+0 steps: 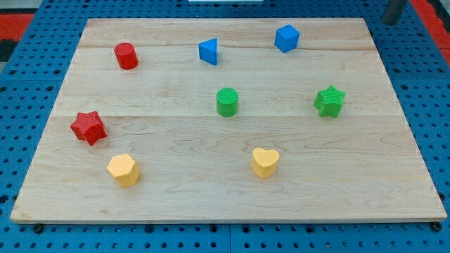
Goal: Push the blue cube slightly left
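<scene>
The blue cube (287, 38) sits near the view's top edge of the wooden board (225, 197), right of centre. My tip (389, 22) shows at the view's top right corner, just beyond the board's top right corner, well to the right of the blue cube and apart from it. Only the rod's lower end is in the frame. A blue triangular block (209, 51) lies to the left of the cube.
A red cylinder (126, 55) is at top left and a red star (88, 127) at the left. A green cylinder (227, 102) is in the middle, a green star (330, 101) at the right. A yellow hexagon (124, 169) and a yellow heart (265, 161) lie near the bottom.
</scene>
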Robot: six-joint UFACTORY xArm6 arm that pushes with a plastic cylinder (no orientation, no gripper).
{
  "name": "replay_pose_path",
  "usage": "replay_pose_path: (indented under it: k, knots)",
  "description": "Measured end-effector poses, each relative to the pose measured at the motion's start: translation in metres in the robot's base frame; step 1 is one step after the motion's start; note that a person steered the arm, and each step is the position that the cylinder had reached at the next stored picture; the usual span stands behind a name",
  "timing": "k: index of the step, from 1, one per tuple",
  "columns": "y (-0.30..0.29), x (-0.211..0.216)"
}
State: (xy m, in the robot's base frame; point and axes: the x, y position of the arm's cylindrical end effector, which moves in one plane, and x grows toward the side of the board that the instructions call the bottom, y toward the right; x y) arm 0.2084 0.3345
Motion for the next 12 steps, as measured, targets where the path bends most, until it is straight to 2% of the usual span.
replay_pose_path:
  k: [1, 3, 5, 6, 7, 10, 12]
  knots:
    - [-0.003, 0.016]
    - [-0.073, 0.034]
    - [-0.093, 0.034]
    - [-0.145, 0.034]
    - [-0.167, 0.035]
    - [-0.191, 0.035]
    - [-0.198, 0.050]
